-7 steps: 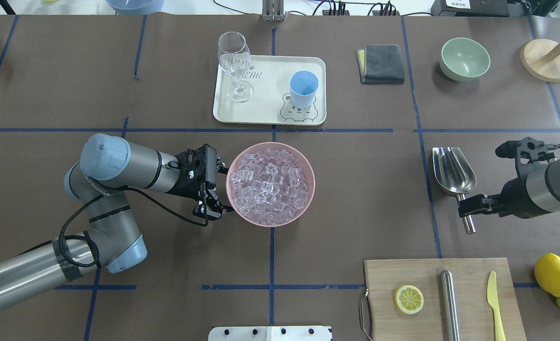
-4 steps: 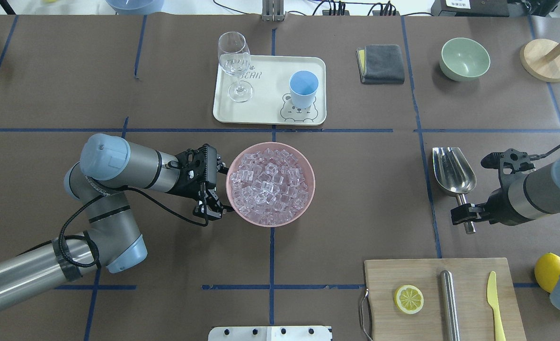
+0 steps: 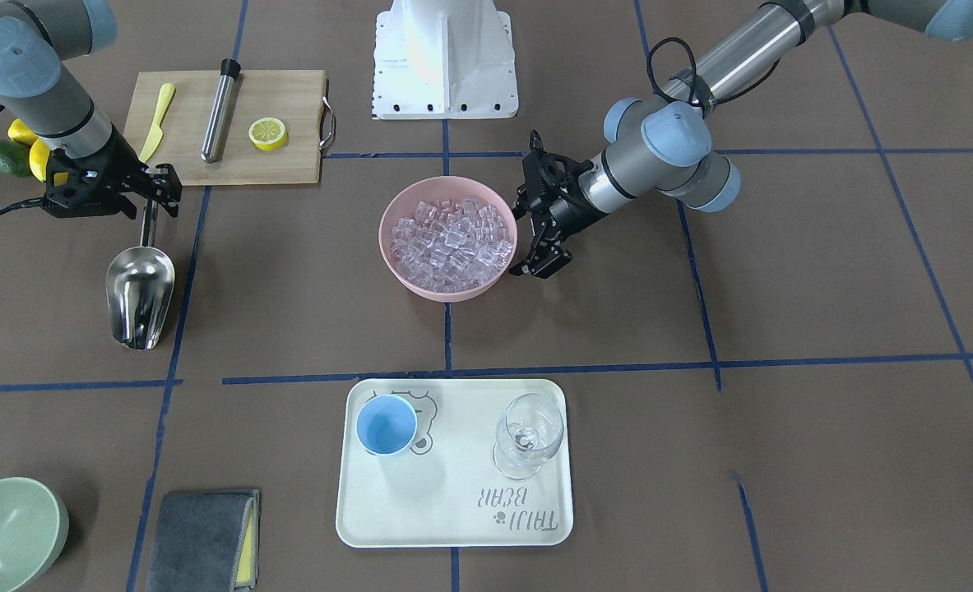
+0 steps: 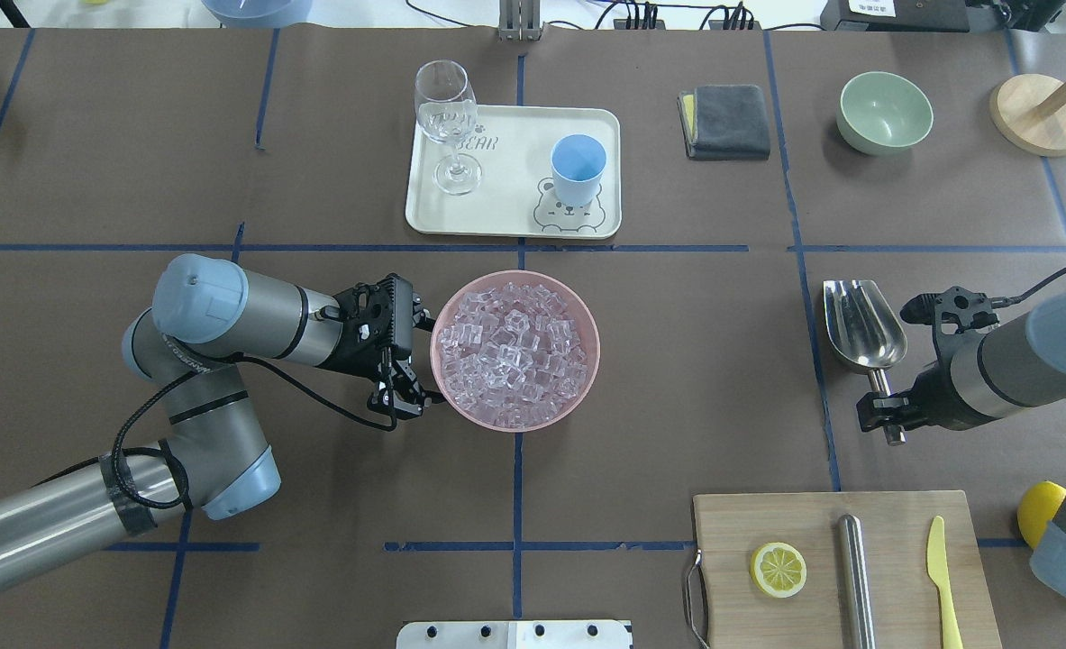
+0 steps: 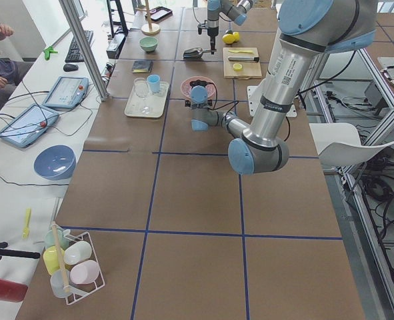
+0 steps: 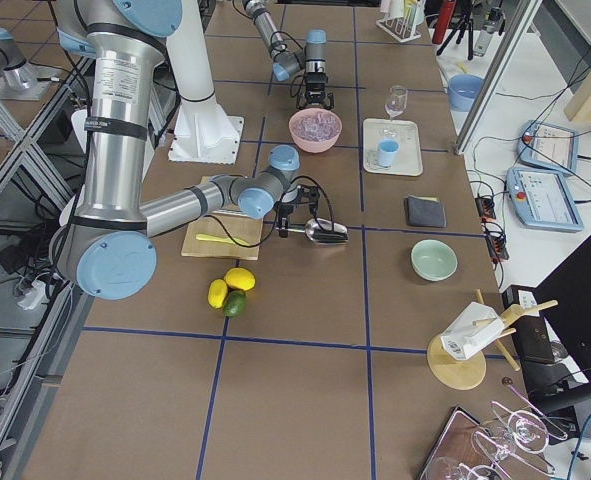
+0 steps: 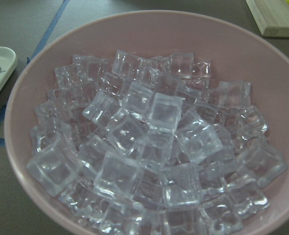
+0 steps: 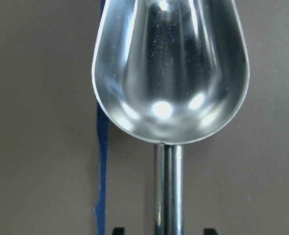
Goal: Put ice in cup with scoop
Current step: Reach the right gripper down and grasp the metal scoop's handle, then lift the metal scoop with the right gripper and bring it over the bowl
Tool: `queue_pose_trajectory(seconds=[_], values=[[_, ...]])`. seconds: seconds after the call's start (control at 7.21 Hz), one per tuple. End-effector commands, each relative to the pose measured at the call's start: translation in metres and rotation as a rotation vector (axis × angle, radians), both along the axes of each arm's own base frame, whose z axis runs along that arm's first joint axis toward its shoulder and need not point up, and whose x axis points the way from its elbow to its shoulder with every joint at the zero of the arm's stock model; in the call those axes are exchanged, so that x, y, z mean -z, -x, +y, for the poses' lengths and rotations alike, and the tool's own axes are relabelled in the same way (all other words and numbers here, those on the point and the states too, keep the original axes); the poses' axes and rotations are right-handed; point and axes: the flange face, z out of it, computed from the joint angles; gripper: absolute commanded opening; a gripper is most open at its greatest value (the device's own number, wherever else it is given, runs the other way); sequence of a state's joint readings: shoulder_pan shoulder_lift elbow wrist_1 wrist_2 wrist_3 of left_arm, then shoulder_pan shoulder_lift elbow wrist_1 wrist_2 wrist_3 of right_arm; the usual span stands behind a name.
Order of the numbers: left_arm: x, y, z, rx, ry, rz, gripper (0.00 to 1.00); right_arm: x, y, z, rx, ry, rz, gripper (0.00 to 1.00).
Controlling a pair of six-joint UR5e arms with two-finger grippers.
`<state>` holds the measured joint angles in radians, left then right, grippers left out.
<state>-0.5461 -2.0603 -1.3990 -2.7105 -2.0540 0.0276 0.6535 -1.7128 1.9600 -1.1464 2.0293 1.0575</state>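
The ice fills a pink bowl at the table's middle; it also shows in the left wrist view. My left gripper is open and empty at the bowl's left rim. The light-blue cup stands upright and empty on a cream tray. The steel scoop lies flat on the table at the right, bowl facing up. My right gripper is open, with one finger on each side of the scoop's handle, not touching it.
A wine glass stands on the tray. A grey cloth, a green bowl and a wooden stand are at the back right. A cutting board holds a lemon slice, a steel tube and a yellow knife.
My right gripper has come down to the scoop's handle. The left arm, bowl and scoop have not moved.
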Motion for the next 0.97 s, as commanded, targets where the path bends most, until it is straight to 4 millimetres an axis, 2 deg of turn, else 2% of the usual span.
queue_pose_trajectory(seconds=[0.0, 0.28, 0.42, 0.56, 0.83], values=[[0.0, 0.0, 0.0, 0.0, 0.0, 0.0, 1.0, 0.002, 0.0, 0.0, 0.002, 0.0, -0.002, 0.0], [-0.001, 0.0, 0.0, 0.0, 0.0, 0.0, 1.0, 0.005, -0.003, 0.002, 0.029, 0.001, -0.012, 0.0], [-0.001, 0.0, 0.0, 0.0, 0.001, -0.001, 1.0, 0.026, -0.011, 0.003, 0.061, -0.026, -0.001, 0.0], [-0.002, 0.001, 0.0, 0.0, 0.001, -0.001, 1.0, 0.063, -0.022, -0.005, 0.075, -0.048, 0.035, 0.0], [-0.001, 0.0, 0.0, 0.0, 0.0, 0.0, 1.0, 0.145, -0.011, -0.028, 0.073, -0.066, 0.036, 0.0]])
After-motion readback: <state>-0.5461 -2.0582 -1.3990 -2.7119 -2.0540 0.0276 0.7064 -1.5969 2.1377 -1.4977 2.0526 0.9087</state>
